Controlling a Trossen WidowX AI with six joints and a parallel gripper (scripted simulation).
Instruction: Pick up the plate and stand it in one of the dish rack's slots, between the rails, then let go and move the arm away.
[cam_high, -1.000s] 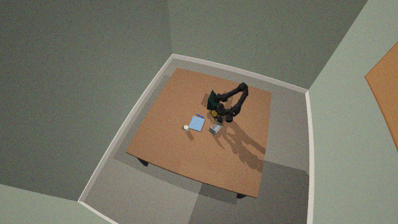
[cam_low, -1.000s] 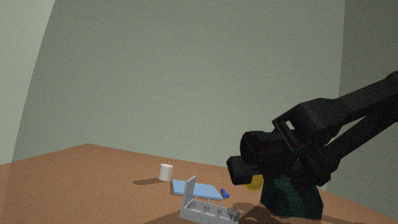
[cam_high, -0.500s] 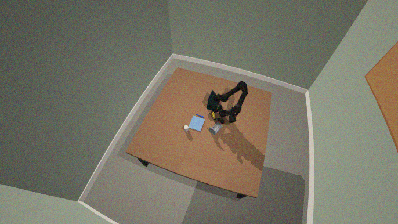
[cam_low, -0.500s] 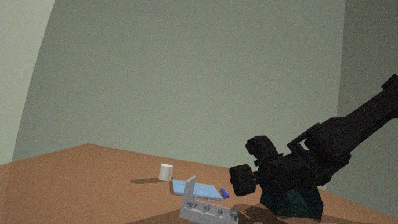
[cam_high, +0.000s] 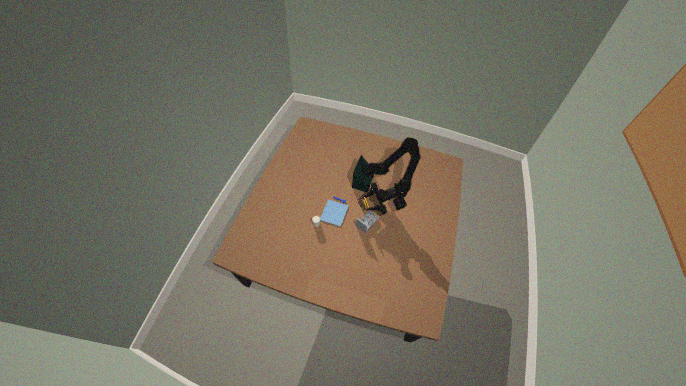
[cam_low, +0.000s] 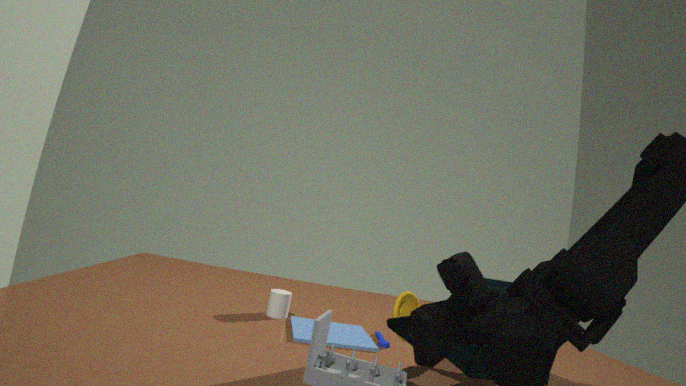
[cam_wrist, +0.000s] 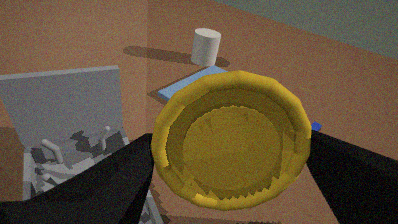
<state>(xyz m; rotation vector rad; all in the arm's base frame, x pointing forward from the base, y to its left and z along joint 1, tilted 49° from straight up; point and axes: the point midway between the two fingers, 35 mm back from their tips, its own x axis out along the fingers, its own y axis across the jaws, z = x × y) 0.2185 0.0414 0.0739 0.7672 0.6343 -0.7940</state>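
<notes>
My gripper (cam_wrist: 227, 139) (cam_low: 407, 324) (cam_high: 369, 201) is shut on the yellow plate (cam_wrist: 230, 125) (cam_low: 405, 303) (cam_high: 365, 202), gripping it by opposite rim edges. The plate stands nearly on edge, low over the table, its hollow face turned to the wrist camera. The grey dish rack (cam_wrist: 60, 107) (cam_low: 350, 372) (cam_high: 366, 221), with a tall end wall and short pegs, stands on the table just to the side of the plate. The plate is beside the rack, not between its rails. The arm leans low over the table.
A white cup (cam_high: 316, 220) (cam_low: 278, 303) (cam_wrist: 206, 46) stands beyond a flat light-blue pad (cam_high: 334, 212) (cam_low: 340, 334) (cam_wrist: 192, 82). A small blue piece (cam_high: 344, 201) (cam_low: 382, 340) lies at the pad's edge. A dark box (cam_high: 361, 173) sits by the arm's base on the brown table (cam_high: 300, 280).
</notes>
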